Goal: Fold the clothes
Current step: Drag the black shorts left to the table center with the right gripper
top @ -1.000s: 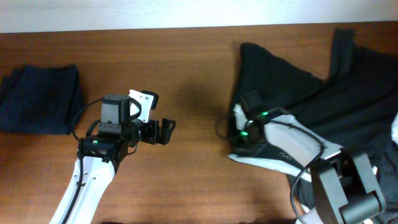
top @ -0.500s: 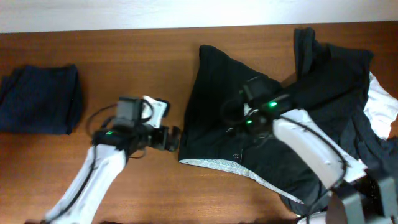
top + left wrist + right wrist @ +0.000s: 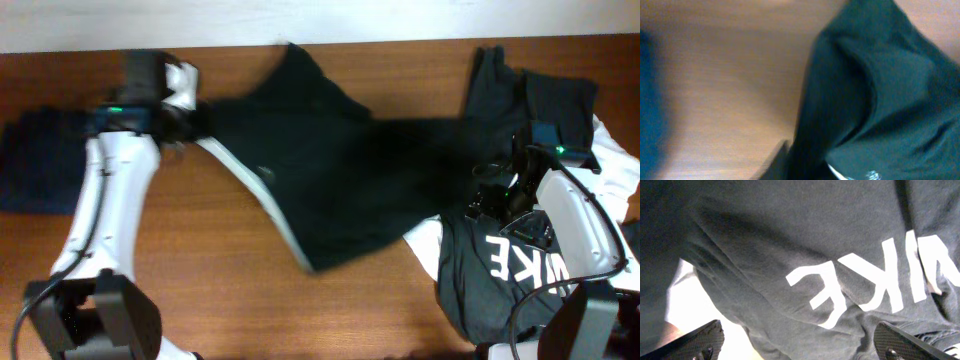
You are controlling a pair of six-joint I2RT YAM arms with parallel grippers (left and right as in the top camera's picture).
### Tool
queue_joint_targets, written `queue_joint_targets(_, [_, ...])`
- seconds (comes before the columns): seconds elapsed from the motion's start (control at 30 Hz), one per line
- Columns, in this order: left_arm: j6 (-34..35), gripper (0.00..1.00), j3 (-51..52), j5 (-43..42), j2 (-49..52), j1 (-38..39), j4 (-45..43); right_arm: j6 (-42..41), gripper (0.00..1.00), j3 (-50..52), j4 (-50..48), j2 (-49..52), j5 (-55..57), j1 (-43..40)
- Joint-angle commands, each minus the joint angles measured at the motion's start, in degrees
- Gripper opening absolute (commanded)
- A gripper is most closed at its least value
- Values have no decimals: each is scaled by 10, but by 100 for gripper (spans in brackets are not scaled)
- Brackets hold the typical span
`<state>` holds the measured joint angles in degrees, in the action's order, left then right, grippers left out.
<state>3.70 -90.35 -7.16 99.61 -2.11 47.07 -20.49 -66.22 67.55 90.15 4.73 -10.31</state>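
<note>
Gripping one corner of the black fabric shorts with a white-lined waistband (image 3: 330, 170), the left end effector (image 3: 193, 118) is clamped on the cloth at the far left of the brown wooden table (image 3: 200, 290), so the limp garment sweeps through the air across the middle. The right end effector (image 3: 797, 340) hangs with fingers apart and empty just above the dark grey shirt with white block lettering (image 3: 805, 245), apparently keeping clear of the shorts.

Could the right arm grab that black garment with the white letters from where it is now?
Probably yes: the right tool hangs open directly above the black fabric garment with white lettering, with nothing in between.
</note>
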Motion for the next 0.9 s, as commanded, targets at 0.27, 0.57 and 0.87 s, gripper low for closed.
queue_joint_targets(0.27, [31, 99, 150, -173, 94, 85, 194, 70, 100, -5, -33, -6, -34, -2])
queue_joint_targets(0.57, [149, 0, 312, -4, 92, 118, 152, 70, 100, -5, -29, -6, -23, -2])
queue_joint_targets(0.87, [147, 0, 312, 50, 32, -181, 166, 196, 81, -5, -144, 78, -227, -2])
